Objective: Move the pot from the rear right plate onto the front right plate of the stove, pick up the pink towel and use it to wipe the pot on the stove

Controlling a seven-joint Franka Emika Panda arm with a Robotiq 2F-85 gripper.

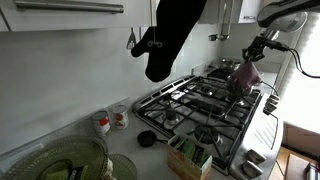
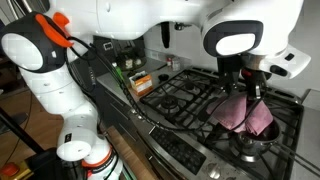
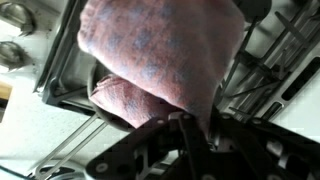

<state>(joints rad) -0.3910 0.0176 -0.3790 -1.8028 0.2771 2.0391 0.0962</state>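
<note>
My gripper is shut on the pink towel, which hangs down from the jaws over the stove. In an exterior view the towel hangs at the stove's far right side. The towel's lower end drapes into the dark pot on a stove plate. In the wrist view the towel fills most of the picture and the jaws pinch its edge. The pot is mostly hidden under the cloth there.
A black oven mitt hangs above the counter. Jars, a small black pan and a box of items sit left of the stove. A glass bowl stands near. Stove knobs show at an edge.
</note>
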